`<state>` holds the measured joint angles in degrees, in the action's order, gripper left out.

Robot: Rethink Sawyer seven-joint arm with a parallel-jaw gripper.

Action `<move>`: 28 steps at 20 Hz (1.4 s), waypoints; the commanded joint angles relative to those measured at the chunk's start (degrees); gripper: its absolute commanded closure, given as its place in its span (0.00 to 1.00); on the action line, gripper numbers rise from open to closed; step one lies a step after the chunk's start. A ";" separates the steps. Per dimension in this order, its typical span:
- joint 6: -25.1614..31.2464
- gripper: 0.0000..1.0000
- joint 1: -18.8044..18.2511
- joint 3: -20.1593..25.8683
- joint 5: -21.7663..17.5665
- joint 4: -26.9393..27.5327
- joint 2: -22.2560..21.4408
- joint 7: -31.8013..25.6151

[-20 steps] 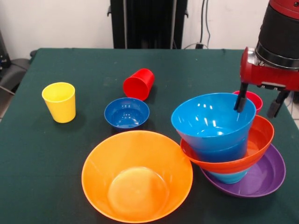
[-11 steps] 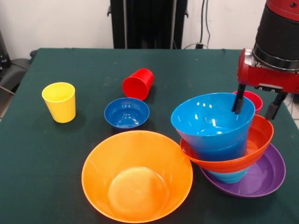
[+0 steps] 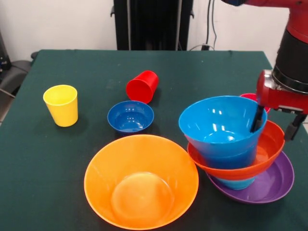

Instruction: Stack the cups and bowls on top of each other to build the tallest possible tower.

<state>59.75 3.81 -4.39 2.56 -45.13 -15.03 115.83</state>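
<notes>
My claw (image 3: 273, 126) hangs at the right side of the bench (image 3: 86, 67), fingers spread and gripping nothing. One finger (image 3: 256, 121) sits at the right rim of the top blue bowl (image 3: 219, 127), whether touching it or just beside it I cannot tell; the other finger hangs clear, out past the stack.

The tower (image 3: 238, 156) stands in the near right part of the bench. The wide purple bowl (image 3: 274, 180) lies lowest, and a light blue bowl (image 3: 236, 183) peeks out above it, under the red-orange bowl (image 3: 262, 151). The big blue bowl rides highest, with what looks like another blue rim nested close beneath it. The whole pile leans a little to one side instead of sitting square.

Plenty is left loose. The huge orange bowl (image 3: 141, 182) sits empty at the near middle, just left of the tower. A small dark blue bowl (image 3: 130, 116) rests behind it. The red cup (image 3: 143, 86) lies tipped on its side just beyond that small bowl. The yellow cup (image 3: 61, 105) stands upright well off to the left. The pinkish-red cup (image 3: 250, 98) shows only as a sliver of rim behind the tower, mostly hidden by the blue bowl and my claw.

I judge the job roughly half done: several bowls are nested, but two bowls and all three cups are not yet on the pile. The cups, being narrow, would add the most height on top.
</notes>
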 commanded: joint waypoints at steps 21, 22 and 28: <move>-0.64 0.00 3.38 -0.41 3.21 4.88 5.10 12.19; -0.12 0.00 3.30 -0.48 3.46 4.30 4.40 11.89; 0.11 0.00 2.68 -0.82 4.46 -5.62 -5.72 7.34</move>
<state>59.75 6.97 -7.52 6.44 -41.58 -12.93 118.87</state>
